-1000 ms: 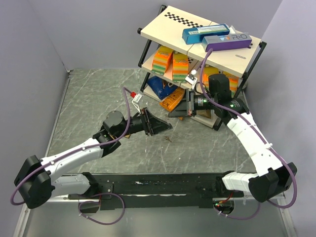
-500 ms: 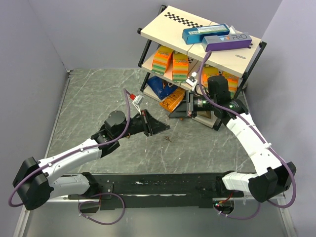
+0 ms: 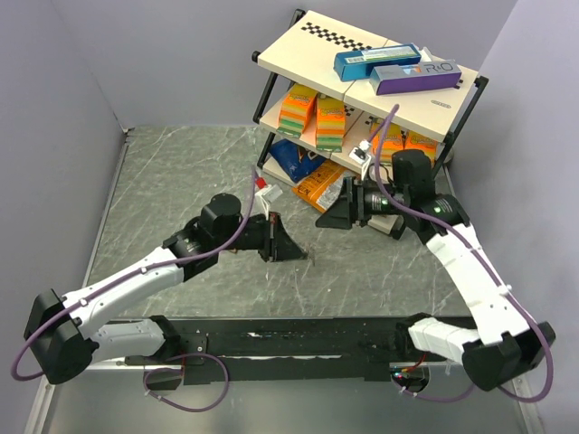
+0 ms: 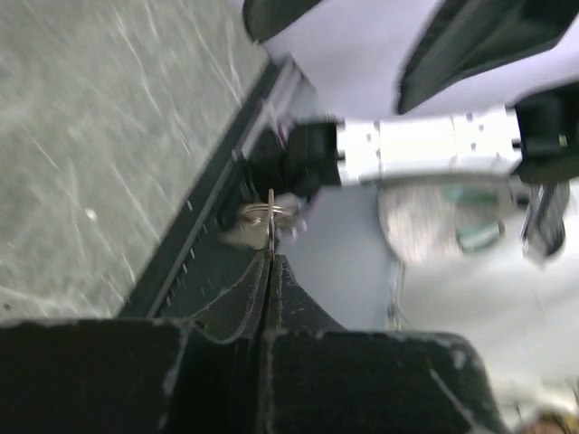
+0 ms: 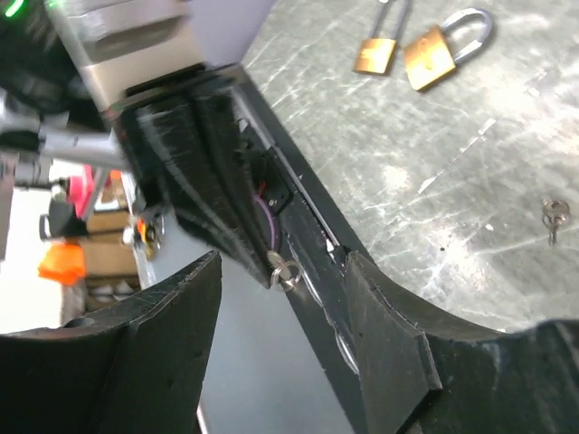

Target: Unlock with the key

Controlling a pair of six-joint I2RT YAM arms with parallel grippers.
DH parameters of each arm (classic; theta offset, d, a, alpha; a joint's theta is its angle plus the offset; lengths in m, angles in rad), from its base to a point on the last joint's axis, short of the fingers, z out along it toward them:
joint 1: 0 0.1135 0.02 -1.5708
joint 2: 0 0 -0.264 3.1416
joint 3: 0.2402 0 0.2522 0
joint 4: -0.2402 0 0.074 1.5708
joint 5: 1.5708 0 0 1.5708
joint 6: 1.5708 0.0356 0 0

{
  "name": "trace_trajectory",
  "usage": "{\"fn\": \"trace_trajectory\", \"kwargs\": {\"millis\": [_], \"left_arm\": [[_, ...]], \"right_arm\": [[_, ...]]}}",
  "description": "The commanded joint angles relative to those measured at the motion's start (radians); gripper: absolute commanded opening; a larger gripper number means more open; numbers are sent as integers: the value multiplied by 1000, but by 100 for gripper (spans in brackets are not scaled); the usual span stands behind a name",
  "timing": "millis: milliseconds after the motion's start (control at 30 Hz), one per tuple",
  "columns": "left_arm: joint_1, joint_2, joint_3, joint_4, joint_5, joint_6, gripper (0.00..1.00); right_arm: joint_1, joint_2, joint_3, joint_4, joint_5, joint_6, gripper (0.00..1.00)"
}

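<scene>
Left tool (image 4: 270,260) was clamped shut on the key (image 4: 270,210). Head stuck out past the tips, ring at the side, held in the air off the desk (image 5: 434,163). Right tool (image 5: 282,262) was empty, jaws wide apart, facing the left one from close by. Two brass padlocks (image 5: 432,56) lay side by side on the desk, nothing touching them. A second small key (image 5: 553,217) lay loose, well apart from them.

My read: pickup done, insertion not started. Next move probably needed the right tool to take the key from the left, then line the blade up with the slot. Tight alignment. Couldn't see the keyway side, or tell which key fits which lock.
</scene>
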Motion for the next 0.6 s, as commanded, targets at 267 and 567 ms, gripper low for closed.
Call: {"fn": "trace_trajectory", "kwargs": {"millis": [267,567], "left_arm": [[-4,45,172,-370,297,212,1],[-4,41,173,-362,337,221,1]], "right_arm": [[156,-49,-89,26,-174,-136,48],[192,2,-109,14,-263,-162,40]]}}
